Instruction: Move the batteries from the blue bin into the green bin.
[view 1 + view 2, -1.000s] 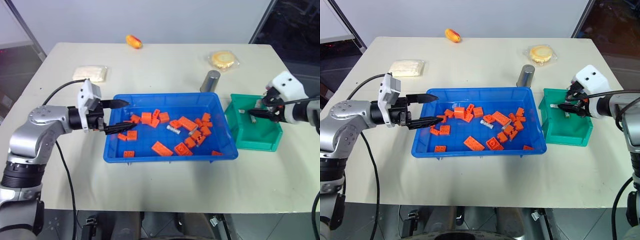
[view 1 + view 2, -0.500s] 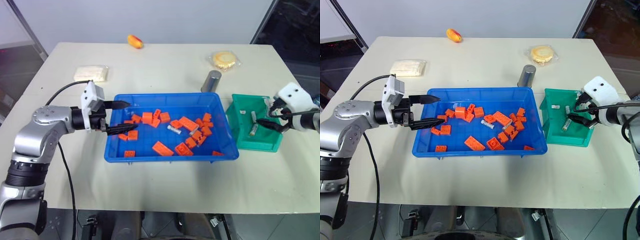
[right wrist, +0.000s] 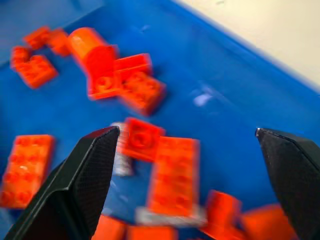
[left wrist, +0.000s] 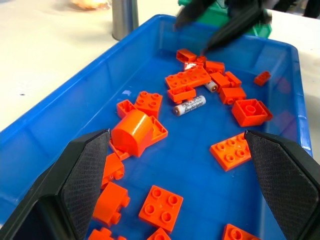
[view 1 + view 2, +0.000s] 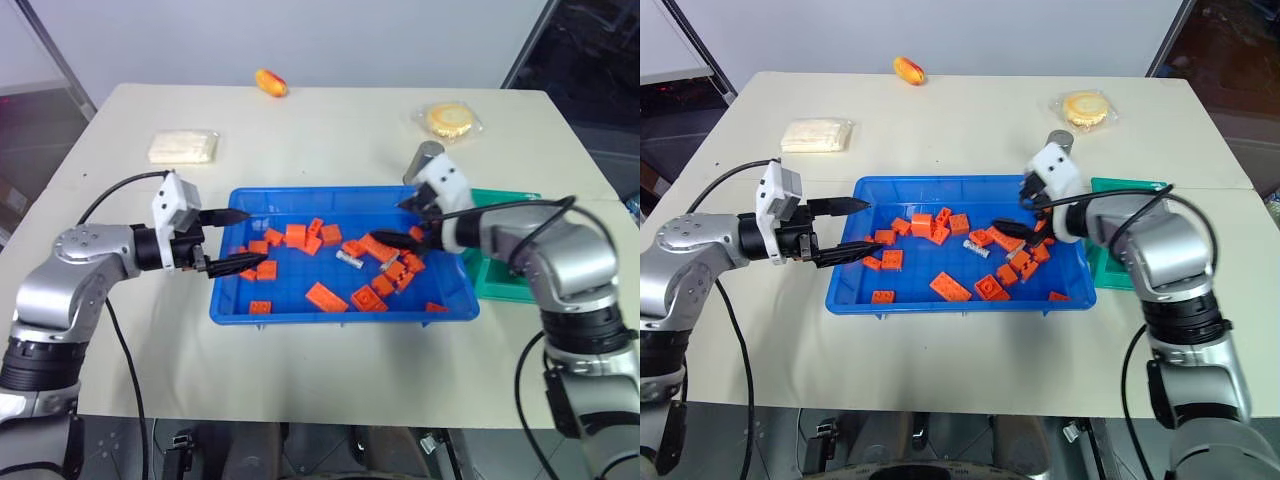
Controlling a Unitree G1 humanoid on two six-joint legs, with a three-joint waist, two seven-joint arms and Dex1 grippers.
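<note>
battery (image 4: 189,105) silver, label printed, lying flat among orange bricks (image 4: 188,78)

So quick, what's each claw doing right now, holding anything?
Left end effector: open, holding nothing.
Right end effector: open, holding nothing.

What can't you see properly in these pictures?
- Green bin: its inside is hidden by the right arm in both eye views.
- Grey can: partly behind the right tool.
- Bricks and battery in the right wrist view: smeared by blur.
</note>
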